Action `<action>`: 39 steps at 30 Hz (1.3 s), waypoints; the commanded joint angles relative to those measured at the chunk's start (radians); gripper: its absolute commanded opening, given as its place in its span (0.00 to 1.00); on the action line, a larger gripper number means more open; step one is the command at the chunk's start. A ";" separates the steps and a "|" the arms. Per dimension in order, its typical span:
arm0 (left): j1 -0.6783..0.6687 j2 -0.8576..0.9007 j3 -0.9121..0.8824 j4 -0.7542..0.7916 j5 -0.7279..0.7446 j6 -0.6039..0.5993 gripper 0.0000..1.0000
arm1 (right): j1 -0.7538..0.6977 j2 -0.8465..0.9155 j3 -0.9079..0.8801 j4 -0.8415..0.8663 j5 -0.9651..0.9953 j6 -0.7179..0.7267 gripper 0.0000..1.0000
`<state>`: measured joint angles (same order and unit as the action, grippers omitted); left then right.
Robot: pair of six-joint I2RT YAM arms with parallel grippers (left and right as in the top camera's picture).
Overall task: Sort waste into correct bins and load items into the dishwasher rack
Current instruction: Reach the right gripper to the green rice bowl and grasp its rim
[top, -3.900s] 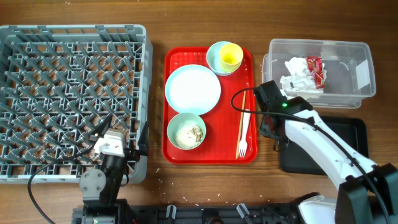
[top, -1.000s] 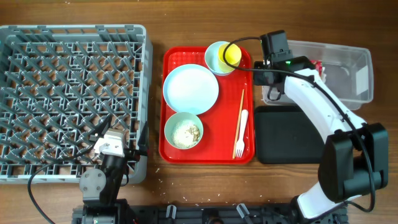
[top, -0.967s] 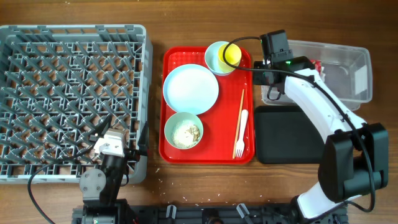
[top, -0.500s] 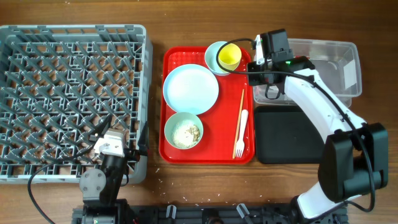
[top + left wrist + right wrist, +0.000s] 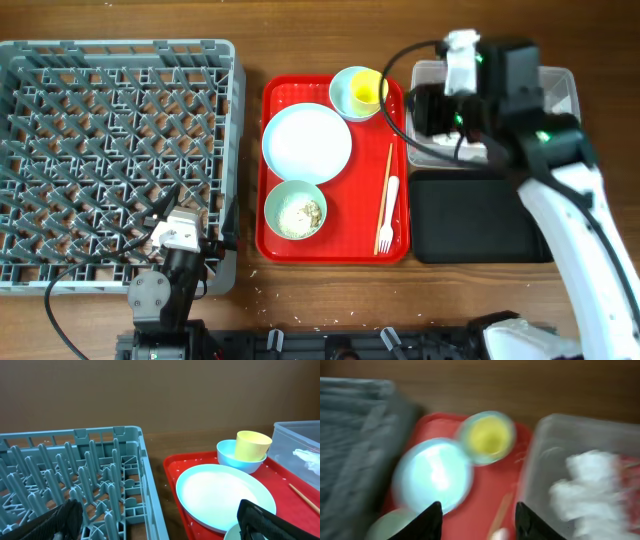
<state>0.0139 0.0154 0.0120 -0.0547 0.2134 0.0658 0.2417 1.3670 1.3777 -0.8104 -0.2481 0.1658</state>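
Note:
The grey dishwasher rack (image 5: 120, 160) fills the left. On the red tray (image 5: 365, 200) lie the mint plate (image 5: 307, 142), a bowl (image 5: 345, 98) holding the yellow cup (image 5: 370, 90), a bowl with rice scraps (image 5: 297, 208), the chopsticks (image 5: 386, 190) and the white fork (image 5: 389, 215). The clear tub (image 5: 565, 95) is at the back right and the black tray (image 5: 480, 215) lies in front of it. My right gripper (image 5: 480, 520) is open and empty, raised over the tub's left end; its view is blurred. Tissue (image 5: 590, 485) and the red wrapper (image 5: 632, 477) lie in the tub. My left gripper (image 5: 160, 522) is open and empty by the rack's front right corner.
The black tray lies close beside the red tray's right edge, and the tub sits close behind it. Rice grains are scattered on the wood (image 5: 265, 290) in front of the red tray. The right arm (image 5: 560, 190) hides much of the tub from overhead.
The clear tub has slid a little to the left. My right arm has risen from the tub's left edge and now hangs above it. The black tray moved left earlier. The left arm is still.

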 commanded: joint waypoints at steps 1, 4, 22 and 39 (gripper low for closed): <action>-0.006 -0.006 -0.006 -0.002 -0.005 -0.006 1.00 | 0.048 0.005 -0.031 -0.078 -0.488 0.100 0.48; -0.006 -0.006 -0.006 -0.002 -0.005 -0.006 1.00 | 0.179 0.010 -0.095 -0.067 -0.476 0.103 0.43; -0.006 -0.006 -0.006 -0.002 -0.005 -0.006 1.00 | 0.692 0.375 -0.293 0.249 0.363 0.474 0.40; -0.006 -0.006 -0.006 -0.002 -0.005 -0.006 1.00 | 0.516 0.262 -0.200 0.044 0.298 0.378 0.49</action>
<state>0.0139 0.0154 0.0120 -0.0551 0.2131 0.0658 0.7628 1.7252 1.1049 -0.7692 0.2161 0.6319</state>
